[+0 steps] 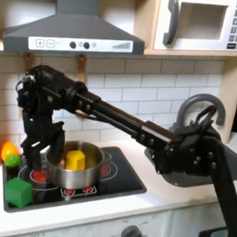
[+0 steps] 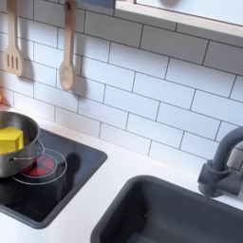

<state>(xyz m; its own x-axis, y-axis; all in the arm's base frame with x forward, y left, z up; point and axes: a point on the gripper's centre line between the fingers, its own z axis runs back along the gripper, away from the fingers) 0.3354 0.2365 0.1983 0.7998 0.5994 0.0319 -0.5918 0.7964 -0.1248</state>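
In the first exterior view, my black gripper [image 1: 43,151] points down over the stove, at the left rim of a silver pot [image 1: 77,170]. Its fingers stand apart with the pot's left rim between them, so it is open. A yellow block [image 1: 75,160] lies inside the pot. The second exterior view has the pot [image 2: 15,152] at its left edge with the yellow block [image 2: 9,139] in it. A green cube [image 1: 20,192] sits on the stove's front left corner. Orange, yellow and green toy pieces [image 1: 8,151] lie left of the gripper.
The black stove top [image 1: 111,180] has red burner rings. A dark sink [image 2: 180,214] with a grey faucet [image 2: 224,163] lies right of the stove. Wooden utensils [image 2: 66,57] hang on the tiled wall. A range hood [image 1: 66,32] and microwave [image 1: 202,21] sit overhead.
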